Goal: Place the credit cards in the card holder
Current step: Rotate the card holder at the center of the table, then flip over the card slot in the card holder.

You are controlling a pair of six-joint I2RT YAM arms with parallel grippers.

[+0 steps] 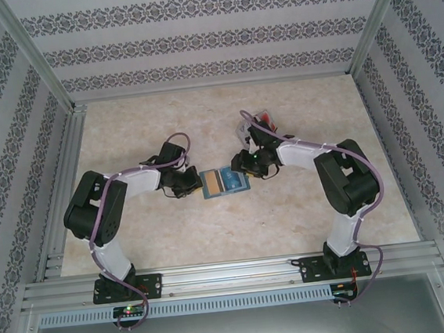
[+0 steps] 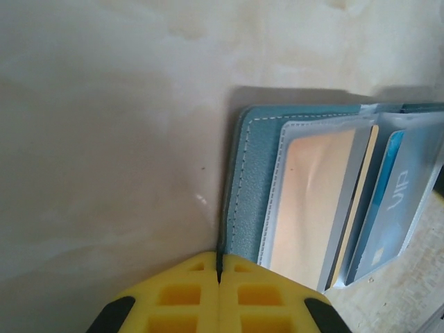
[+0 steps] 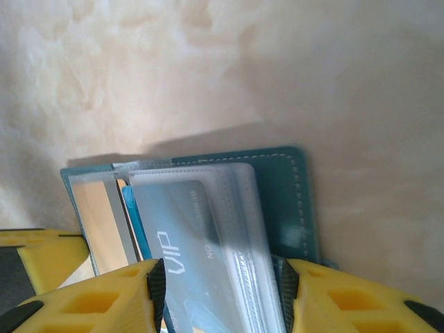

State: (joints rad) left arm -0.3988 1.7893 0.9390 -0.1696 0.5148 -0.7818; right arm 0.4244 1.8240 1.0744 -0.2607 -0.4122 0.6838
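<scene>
teal card holder (image 2: 250, 187) — one blue card (image 2: 392, 201), one orange-yellow card (image 2: 316, 194).

A beige marbled tabletop (image 1: 162, 117) spreads across the middle of the top view, with aluminium rails (image 1: 232, 276) along its lower edge. Walls papered in dark floral bands (image 1: 194, 39) rise at top and sides. A small greyish stand (image 1: 265, 120) sits right of centre.

Teal card holder (image 1: 225, 183) lying open, inside up; orange-yellow card (image 2: 316, 201), blue card (image 3: 182, 236) in clear pockets (image 3: 244, 229).

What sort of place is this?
Probably a lab test cell: aluminium frame around a tabletop, patterned panels as walls, two robot arms bolted along the front rail.
</scene>
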